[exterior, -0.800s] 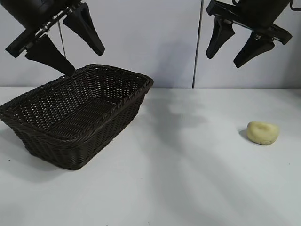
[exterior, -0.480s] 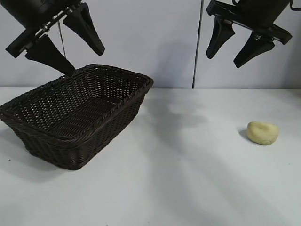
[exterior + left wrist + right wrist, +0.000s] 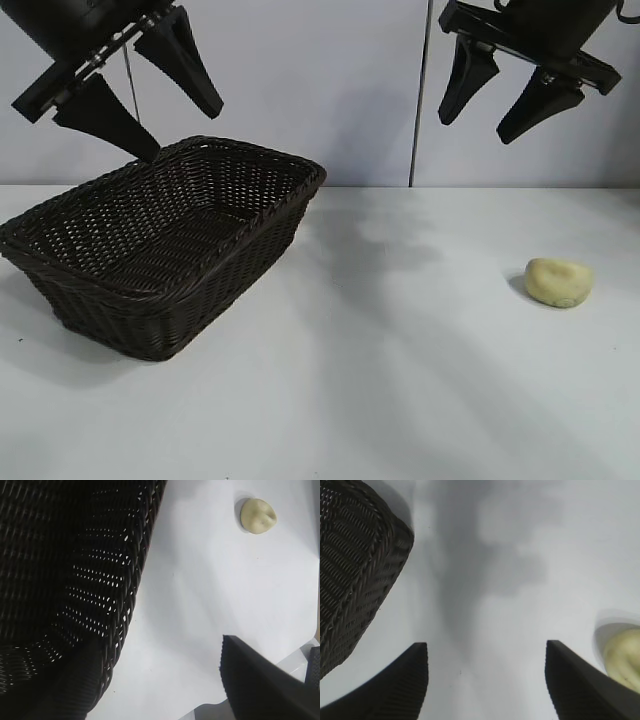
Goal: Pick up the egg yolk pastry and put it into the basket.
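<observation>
The pale yellow egg yolk pastry (image 3: 560, 282) lies on the white table at the right; it also shows in the left wrist view (image 3: 257, 515) and at the edge of the right wrist view (image 3: 624, 657). The dark brown wicker basket (image 3: 90, 282) stands at the left, with nothing in it; it also shows in the left wrist view (image 3: 60, 580) and the right wrist view (image 3: 355, 560). My right gripper (image 3: 478, 116) hangs open and empty high above the table, up and left of the pastry. My left gripper (image 3: 185, 128) hangs open and empty high over the basket's far rim.
The white table (image 3: 400, 380) stretches between basket and pastry. A grey wall with a vertical seam (image 3: 415, 100) stands behind the table.
</observation>
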